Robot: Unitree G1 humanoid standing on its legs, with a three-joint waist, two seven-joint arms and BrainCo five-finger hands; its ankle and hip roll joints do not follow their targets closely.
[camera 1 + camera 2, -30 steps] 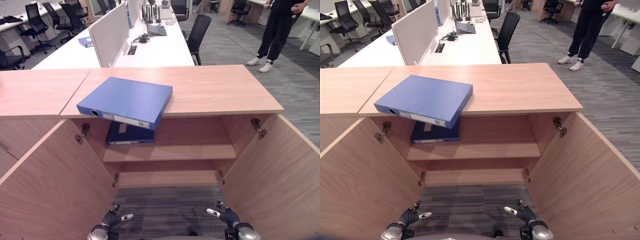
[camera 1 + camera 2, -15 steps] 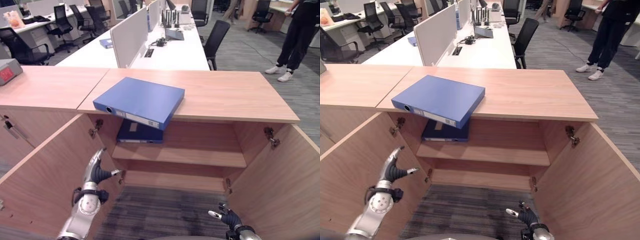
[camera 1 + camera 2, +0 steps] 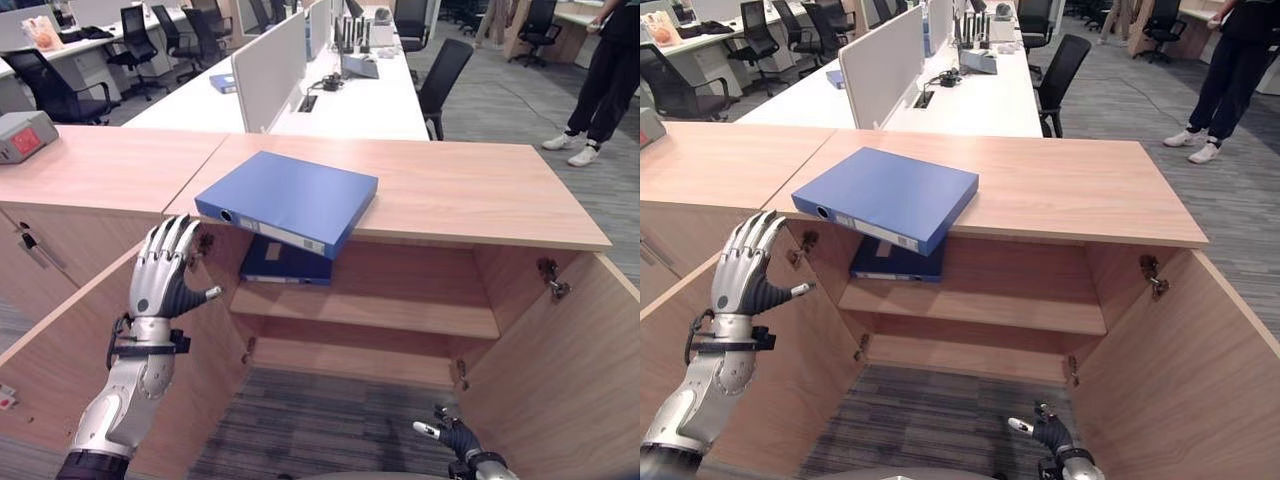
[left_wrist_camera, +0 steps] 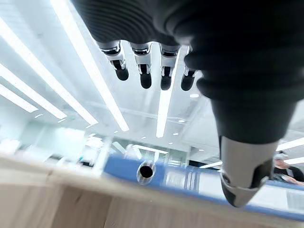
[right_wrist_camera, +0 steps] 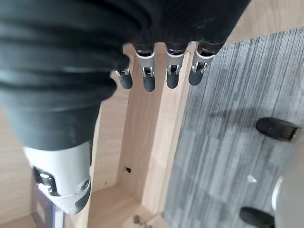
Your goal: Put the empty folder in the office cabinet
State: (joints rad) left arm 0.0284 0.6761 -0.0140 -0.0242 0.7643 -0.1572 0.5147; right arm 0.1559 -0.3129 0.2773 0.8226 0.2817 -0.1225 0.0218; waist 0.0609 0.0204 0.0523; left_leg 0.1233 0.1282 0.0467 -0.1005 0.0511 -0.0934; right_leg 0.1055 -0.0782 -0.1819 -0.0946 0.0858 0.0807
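Note:
A blue folder point(image 3: 288, 200) lies flat on the wooden cabinet top point(image 3: 470, 190), its spine corner sticking out over the front edge. The cabinet stands with both doors swung wide, and a darker blue folder point(image 3: 283, 263) lies on its upper shelf point(image 3: 400, 310). My left hand point(image 3: 165, 268) is raised in front of the left door, fingers straight and spread, a short way left of and below the folder; the folder's spine point(image 4: 199, 180) shows past its fingers. My right hand point(image 3: 452, 438) hangs low in front of the cabinet, fingers relaxed, holding nothing.
The left door point(image 3: 60, 360) and right door point(image 3: 560, 380) flank the opening. A lower shelf point(image 3: 350, 357) sits under the upper one. A neighbouring cabinet top point(image 3: 100, 170) carries a grey device point(image 3: 25, 135). Desks and chairs stand behind; a person point(image 3: 612, 75) stands at the far right.
My left hand has risen from low beside the left door to near the cabinet top, fingers spread. The right hand stays low. The camera has shifted slightly.

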